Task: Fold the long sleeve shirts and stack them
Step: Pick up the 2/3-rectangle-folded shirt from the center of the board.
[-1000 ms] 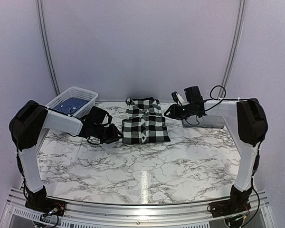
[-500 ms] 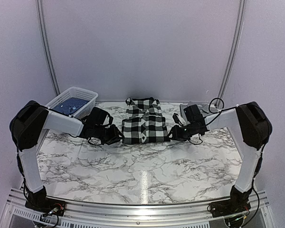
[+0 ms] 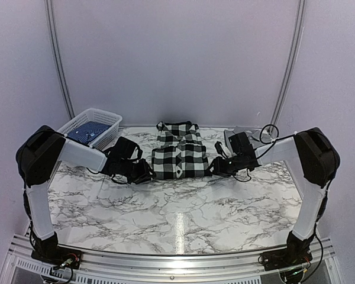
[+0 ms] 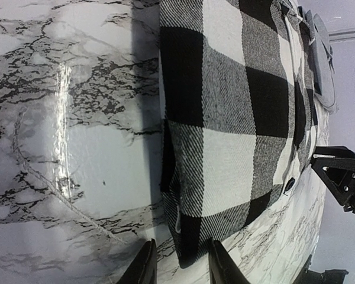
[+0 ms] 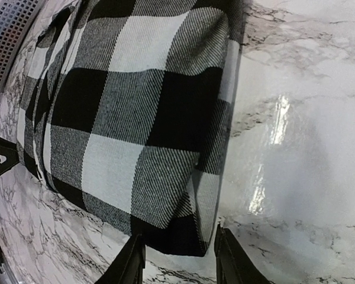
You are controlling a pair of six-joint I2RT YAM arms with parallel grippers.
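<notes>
One folded black-and-white check shirt [image 3: 178, 155]; left claw [image 4: 180, 264], right claw [image 5: 178, 255] astride corners, grip unclear.

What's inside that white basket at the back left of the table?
A blue patterned thing, likely folded cloth, lies in the basket. The basket's walls and that top layer hide anything beneath, so what else is in there cannot be told.

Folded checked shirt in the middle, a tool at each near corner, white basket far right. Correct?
No. The white basket sits at the far left, not the right; the top external view shows it. Rest holds: folded checked shirt in the middle, left tool and right tool at its near corners.
</notes>
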